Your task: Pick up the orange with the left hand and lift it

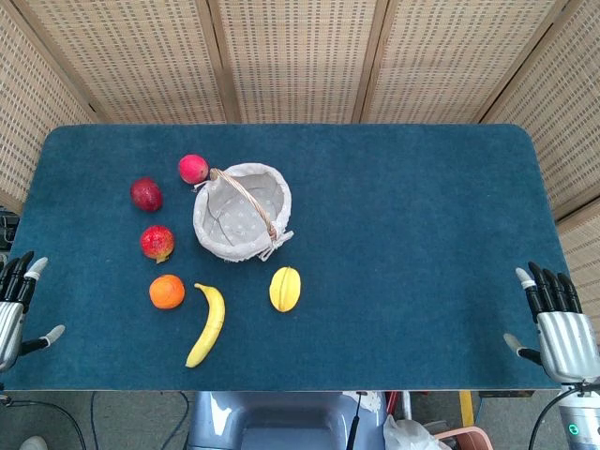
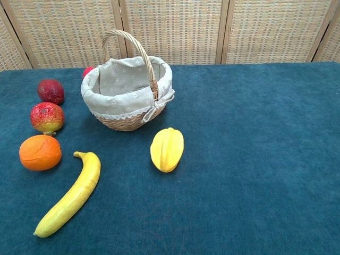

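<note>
- Orange [image 1: 167, 292] pickup had my left hand [image 1: 17, 305] at the table's left edge, fingers spread apart and holding nothing, thumb out to the side; it showed only in the head view.
- My left hand was well apart from the orange, with bare blue cloth [image 1: 403, 244] between them.
- The orange sat on the cloth near the front-left part of the table, untouched and resting flat.
- Just beside it on the right lay a banana [image 1: 207, 324], its stem end near the orange and its body running toward the front edge.
- Behind the orange sat a red-and-yellow pomegranate [image 1: 157, 243], near it but apart.
- Further back was a dark red fruit [image 1: 145, 194], and beyond that a pink-red apple-like fruit [image 1: 193, 169] just beside the basket.
- The wicker basket [image 1: 211, 230] with a pale cloth lining stood upright, handle arched over it; what it held I could not tell.
- A yellow starfruit [image 1: 285, 289] lay in front of the basket, apart from the banana.
- My right hand [image 1: 559, 330] rested at the right edge of the table, fingers spread and holding nothing, far from all the fruit.
</note>
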`<control>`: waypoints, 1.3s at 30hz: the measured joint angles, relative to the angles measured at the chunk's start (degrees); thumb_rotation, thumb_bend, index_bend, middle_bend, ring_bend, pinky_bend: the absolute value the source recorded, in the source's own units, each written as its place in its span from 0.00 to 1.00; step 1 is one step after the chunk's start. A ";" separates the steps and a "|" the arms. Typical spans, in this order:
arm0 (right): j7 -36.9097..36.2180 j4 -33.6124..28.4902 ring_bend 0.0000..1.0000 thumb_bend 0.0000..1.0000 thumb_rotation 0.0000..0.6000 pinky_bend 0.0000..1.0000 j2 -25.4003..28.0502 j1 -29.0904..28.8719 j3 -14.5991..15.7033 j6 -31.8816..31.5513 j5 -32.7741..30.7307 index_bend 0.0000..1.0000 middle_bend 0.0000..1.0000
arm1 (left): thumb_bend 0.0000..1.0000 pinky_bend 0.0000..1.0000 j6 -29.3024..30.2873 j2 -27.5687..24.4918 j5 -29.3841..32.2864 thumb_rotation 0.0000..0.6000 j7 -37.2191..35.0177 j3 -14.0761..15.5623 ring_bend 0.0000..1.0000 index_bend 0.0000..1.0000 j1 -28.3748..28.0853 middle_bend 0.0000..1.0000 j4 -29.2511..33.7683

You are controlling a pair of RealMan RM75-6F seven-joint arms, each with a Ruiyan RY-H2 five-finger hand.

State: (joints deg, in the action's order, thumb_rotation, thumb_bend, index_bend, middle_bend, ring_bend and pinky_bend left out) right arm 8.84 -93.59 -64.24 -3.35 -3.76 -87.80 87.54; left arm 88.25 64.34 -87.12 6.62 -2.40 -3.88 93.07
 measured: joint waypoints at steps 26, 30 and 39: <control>-0.46 0.09 0.00 0.00 1.00 0.00 0.13 -0.35 -0.64 1.52 -2.06 0.00 0.00 | 0.01 0.04 -28.93 10.17 -2.92 1.00 -1.69 0.78 0.00 0.02 -18.64 0.00 -11.58; -0.24 0.46 0.00 0.00 1.00 0.00 -0.13 -0.67 -0.84 2.41 -2.92 0.00 0.00 | 0.03 0.21 -31.66 15.03 -2.98 1.00 -4.91 0.27 0.12 0.19 -21.86 0.17 -17.21; 0.58 0.81 0.00 0.00 1.00 0.00 -0.72 -0.70 -1.43 2.32 -4.22 0.00 0.00 | 0.12 0.53 -31.36 20.87 -4.66 1.00 -10.16 0.40 0.46 0.56 -25.07 0.59 -25.53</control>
State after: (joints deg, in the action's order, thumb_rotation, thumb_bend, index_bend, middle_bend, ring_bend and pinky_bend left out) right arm 9.43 -92.78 -64.96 -4.05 -5.19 -85.48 83.32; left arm 56.89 85.21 -91.78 -3.54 -2.00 -28.95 67.54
